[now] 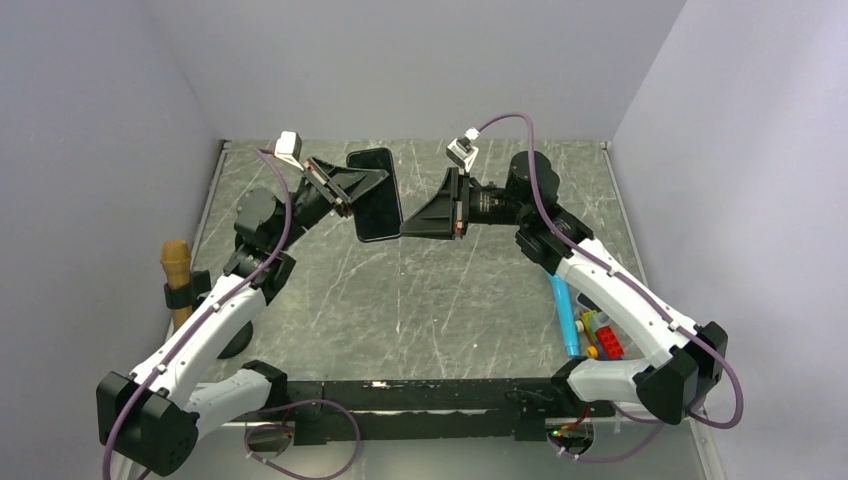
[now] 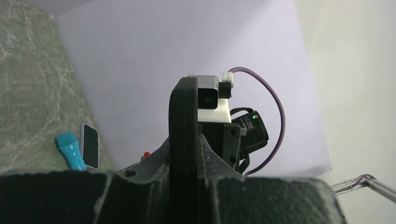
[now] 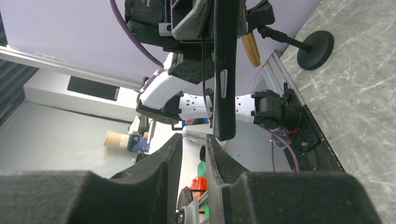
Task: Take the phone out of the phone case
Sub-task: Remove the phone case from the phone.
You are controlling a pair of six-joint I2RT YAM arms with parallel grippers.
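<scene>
A black phone in its black case (image 1: 378, 205) is held upright in the air over the back of the table. My left gripper (image 1: 362, 188) is shut on it from the left. In the left wrist view the cased phone (image 2: 183, 107) stands edge-on, clamped between my fingers (image 2: 183, 156). My right gripper (image 1: 405, 230) is at the phone's lower right corner. In the right wrist view its jaws (image 3: 193, 142) stand a narrow gap apart with nothing between them. The phone's end (image 3: 225, 56) hangs just past the right fingertip (image 3: 212, 147). Whether they touch is unclear.
A brown-tipped stick on a black stand (image 1: 176, 265) is at the table's left edge. A blue pen-like tube (image 1: 567, 318) and coloured toy bricks (image 1: 603, 335) lie at the right, partly under my right arm. A small dark slab (image 2: 89, 145) lies beside the tube.
</scene>
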